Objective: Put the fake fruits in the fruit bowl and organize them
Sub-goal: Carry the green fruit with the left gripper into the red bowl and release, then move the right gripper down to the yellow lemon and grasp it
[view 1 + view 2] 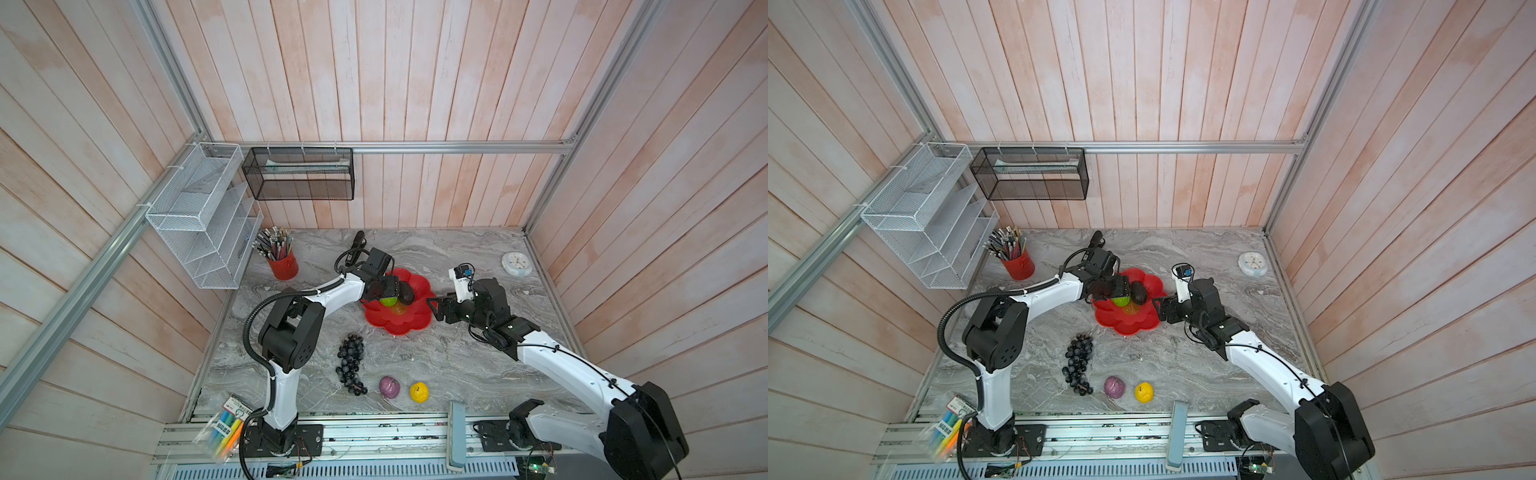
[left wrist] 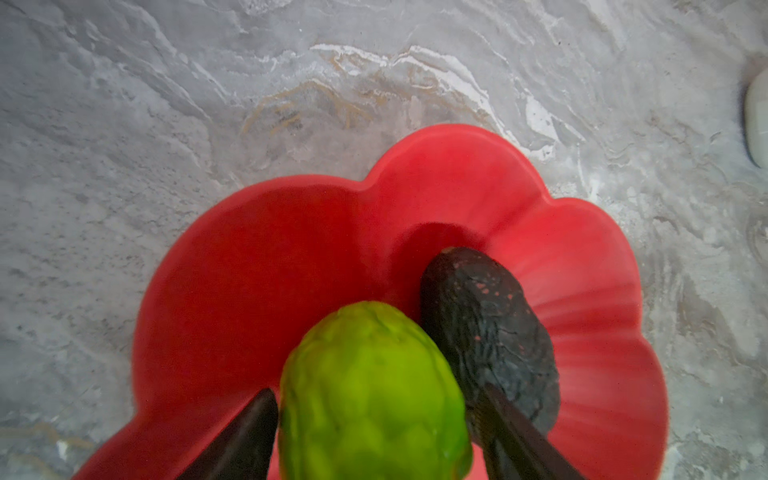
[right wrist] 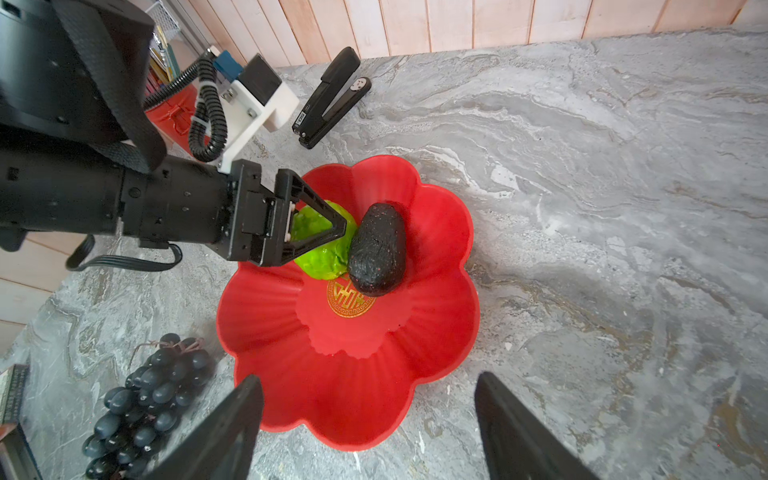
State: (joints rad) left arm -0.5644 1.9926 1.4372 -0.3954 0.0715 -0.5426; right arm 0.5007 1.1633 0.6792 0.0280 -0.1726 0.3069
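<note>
The left gripper reaches in over the left side of the red, flower-shaped fruit bowl. Its fingers stand on either side of the bumpy green fruit, and I cannot tell whether they are pressing it or standing loose around it. That fruit is inside the bowl, right beside the dark avocado on its right, both just on the far side of the gold emblem. The right gripper hangs at the bowl's right rim, its fingers spread wide with nothing between them. On the grey marbled tabletop, the grape bunch lies near and left of the bowl. The purple fruit and yellow fruit sit side by side close to the near edge.
</note>
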